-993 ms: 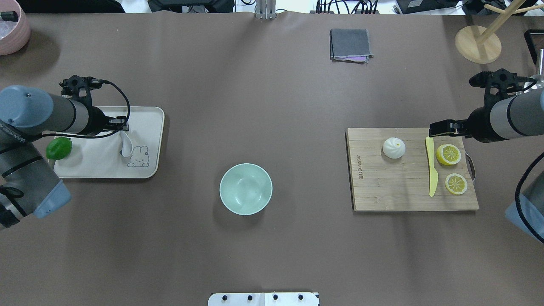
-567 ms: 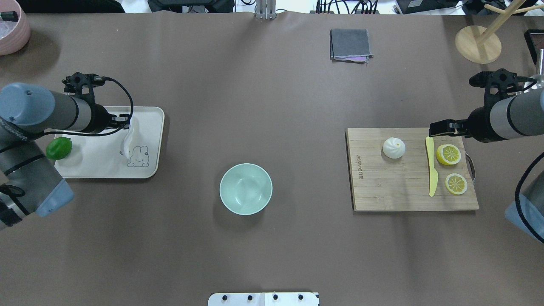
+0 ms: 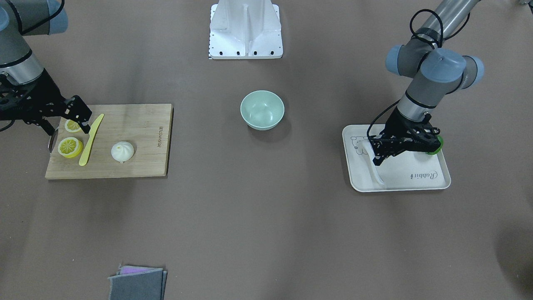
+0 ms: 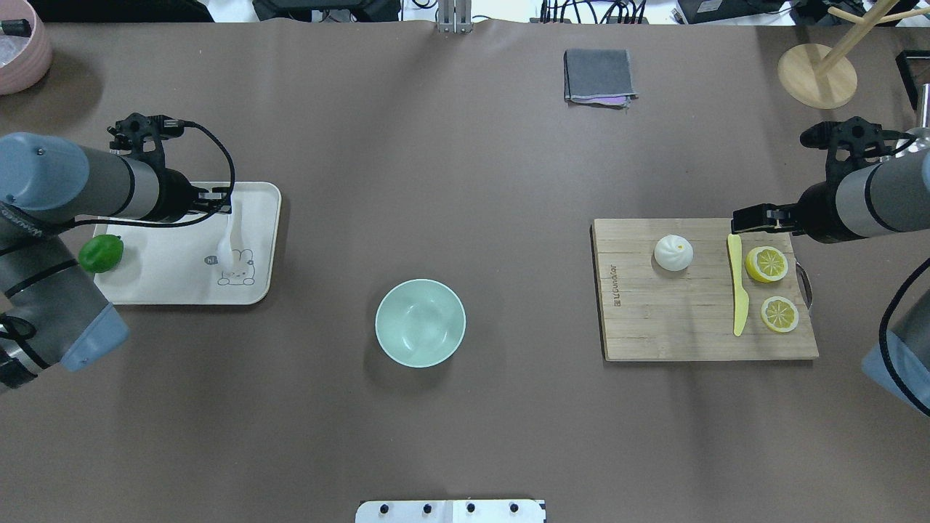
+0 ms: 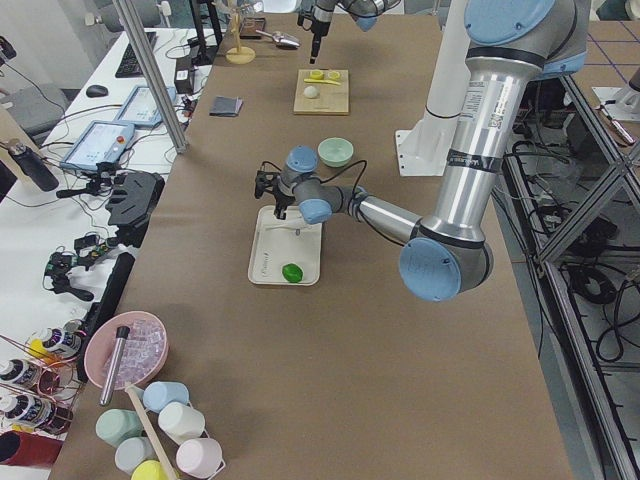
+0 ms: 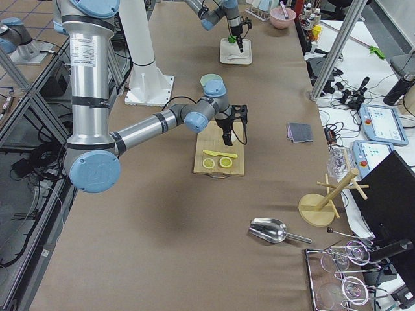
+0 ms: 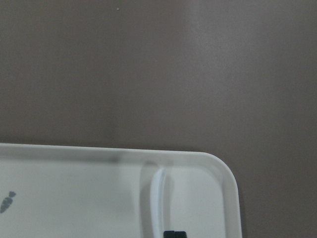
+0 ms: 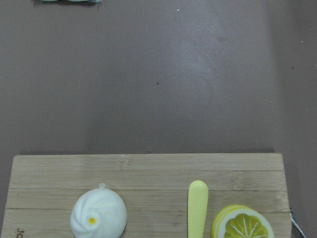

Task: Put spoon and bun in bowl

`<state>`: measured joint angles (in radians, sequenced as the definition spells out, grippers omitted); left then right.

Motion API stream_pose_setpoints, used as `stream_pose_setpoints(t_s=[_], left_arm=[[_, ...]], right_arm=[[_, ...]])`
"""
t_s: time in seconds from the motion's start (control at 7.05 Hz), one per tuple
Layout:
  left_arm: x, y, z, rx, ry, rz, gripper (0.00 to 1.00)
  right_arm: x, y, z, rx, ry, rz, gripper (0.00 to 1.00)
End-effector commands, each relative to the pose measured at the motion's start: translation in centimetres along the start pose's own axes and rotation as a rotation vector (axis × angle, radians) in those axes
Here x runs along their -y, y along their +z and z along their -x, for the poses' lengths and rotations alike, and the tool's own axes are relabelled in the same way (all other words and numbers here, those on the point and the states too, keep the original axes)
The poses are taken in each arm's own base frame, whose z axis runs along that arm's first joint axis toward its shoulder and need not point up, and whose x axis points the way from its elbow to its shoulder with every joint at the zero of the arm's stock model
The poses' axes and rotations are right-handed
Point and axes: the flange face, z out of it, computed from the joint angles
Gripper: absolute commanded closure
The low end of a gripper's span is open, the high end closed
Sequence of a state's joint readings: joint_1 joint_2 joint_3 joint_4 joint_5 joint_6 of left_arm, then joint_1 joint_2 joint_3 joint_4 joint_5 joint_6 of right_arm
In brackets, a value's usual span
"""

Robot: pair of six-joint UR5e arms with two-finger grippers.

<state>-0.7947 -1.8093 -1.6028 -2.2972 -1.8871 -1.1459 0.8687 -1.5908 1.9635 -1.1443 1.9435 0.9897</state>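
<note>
Early stage, we judge: nothing is delivered yet. The bowl sits mid-frame in the overhead view on the brown surface, with nothing inside. The left pincer is at frame left, closed and empty above the handle of the spoon. The spoon's scoop lies on the cream tray, well apart from the bowl. The bun lies on the wooden board at frame right, untouched, beside the yellow knife. The right pincer hovers over the board's far edge near the knife tip, holding nothing. Its fingers are wide apart. Left to do: grab the spoon, carry it to the bowl, grab the bun, drop both in.
</note>
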Motion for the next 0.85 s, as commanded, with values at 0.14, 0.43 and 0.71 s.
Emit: stream_pose_setpoints(t_s=[0.14, 0.43, 0.71], left_arm=[[-1.9, 1.3, -0.3, 0.009, 0.019, 0.029, 0.18], [-3.0, 1.9, -0.5, 0.011, 0.028, 0.047, 0.10], [-3.8, 2.5, -0.6, 0.025, 0.036, 0.039, 0.10]], right_arm=[[-0.2, 0.1, 0.1, -0.001, -0.001, 0.003, 0.01], [-0.2, 0.1, 0.1, 0.000, -0.002, 0.002, 0.01], [-0.1, 0.1, 0.1, 0.000, -0.002, 0.002, 0.01]])
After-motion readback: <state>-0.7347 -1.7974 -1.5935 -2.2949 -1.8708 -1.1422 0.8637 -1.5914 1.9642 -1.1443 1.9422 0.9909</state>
